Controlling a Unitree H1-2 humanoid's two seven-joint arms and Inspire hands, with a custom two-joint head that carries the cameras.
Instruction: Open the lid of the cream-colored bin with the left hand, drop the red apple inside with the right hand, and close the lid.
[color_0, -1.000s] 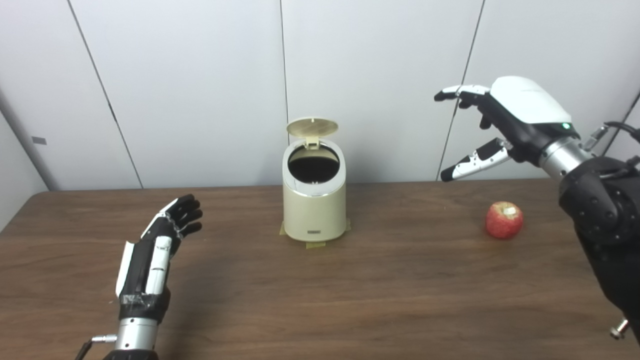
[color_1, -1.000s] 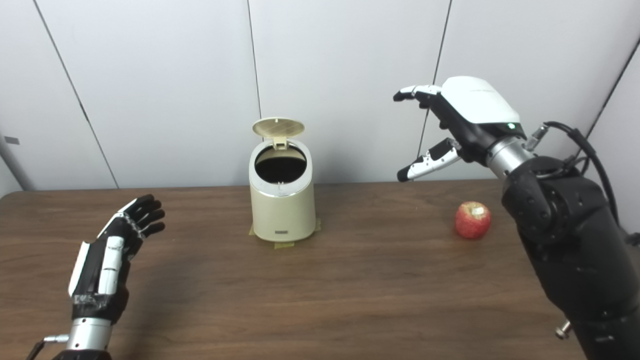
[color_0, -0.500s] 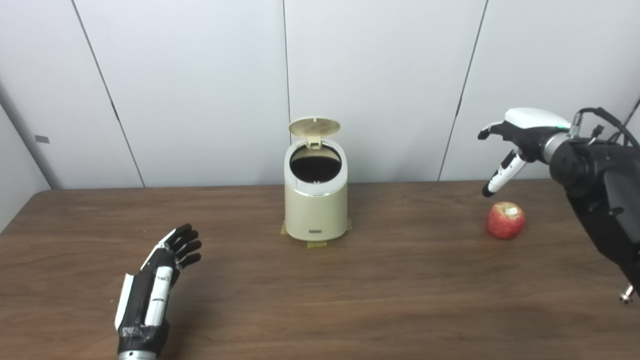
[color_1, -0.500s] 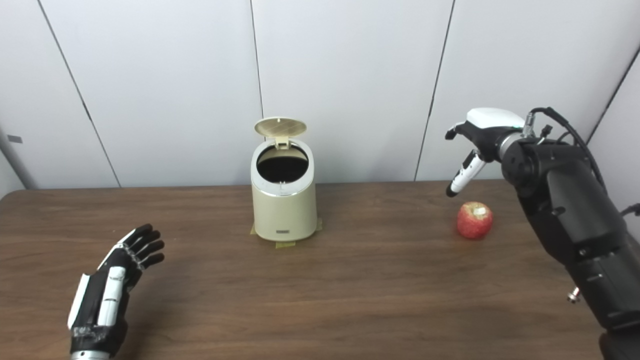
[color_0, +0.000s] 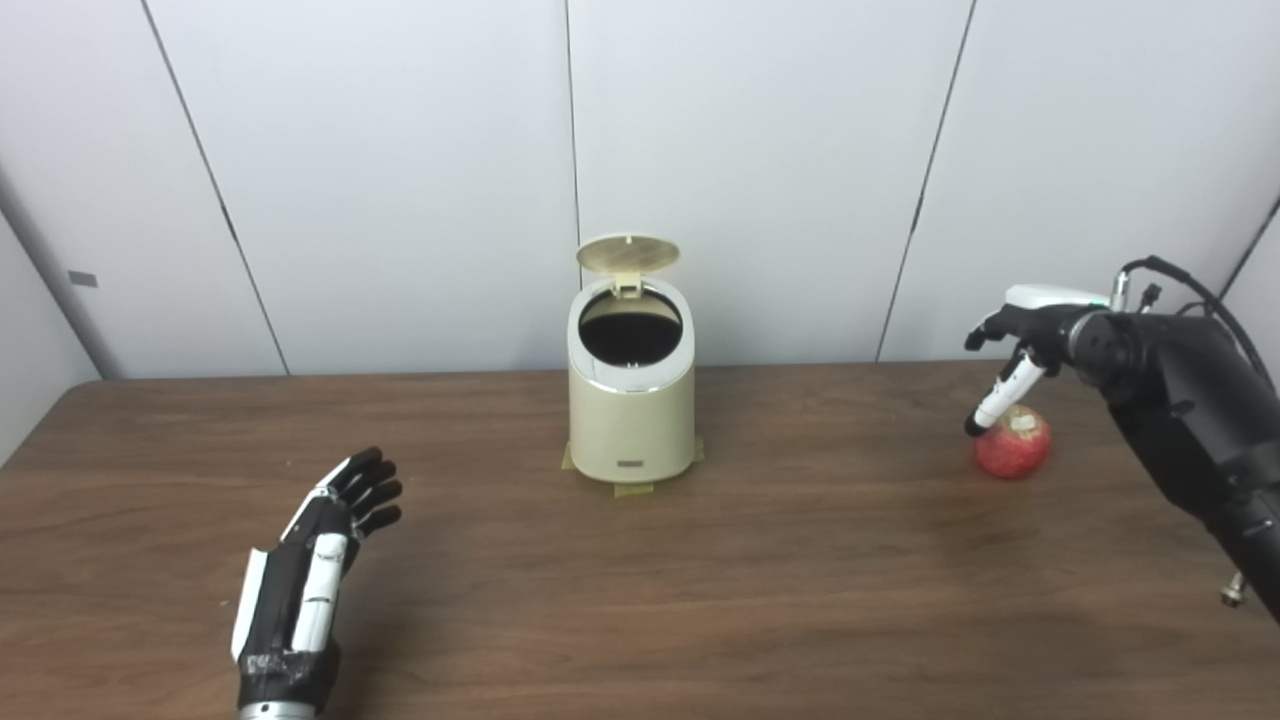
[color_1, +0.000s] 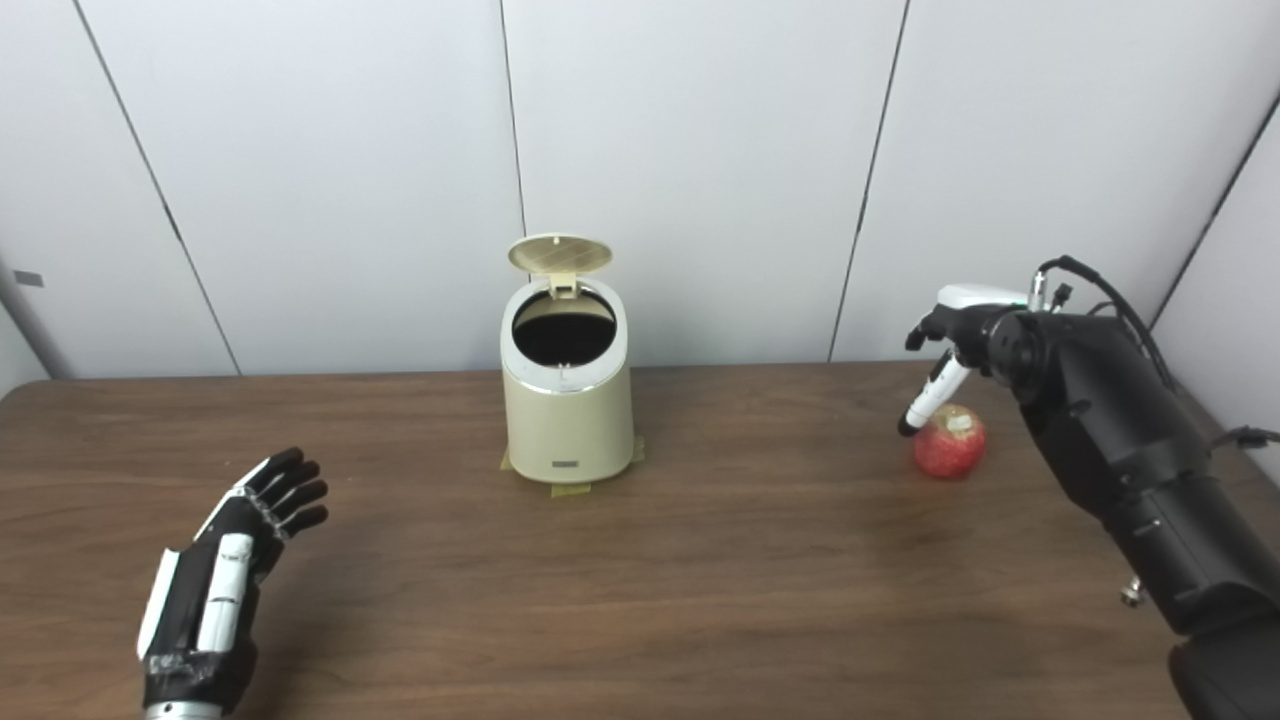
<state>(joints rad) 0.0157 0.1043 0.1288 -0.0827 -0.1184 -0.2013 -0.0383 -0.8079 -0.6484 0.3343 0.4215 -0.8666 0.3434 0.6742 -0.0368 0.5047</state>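
The cream-colored bin (color_0: 631, 420) stands at the middle back of the table, its round lid (color_0: 628, 254) tipped up and the dark inside showing. A red apple (color_0: 1014, 446) lies on the table at the right. My right hand (color_0: 1020, 335) hovers just above and behind the apple, open, with its thumb pointing down at the apple's left side; I cannot tell if it touches. My left hand (color_0: 310, 560) rests low over the table at the front left, open and holding nothing.
The brown wooden table (color_0: 780, 580) runs the full width of the view. Tape patches (color_0: 630, 489) sit under the bin's base. White wall panels (color_0: 760, 160) stand close behind the table's back edge.
My right hand has dropped from high above the table down to just over the apple. My left hand drew back toward the front edge and lowered, then held still.
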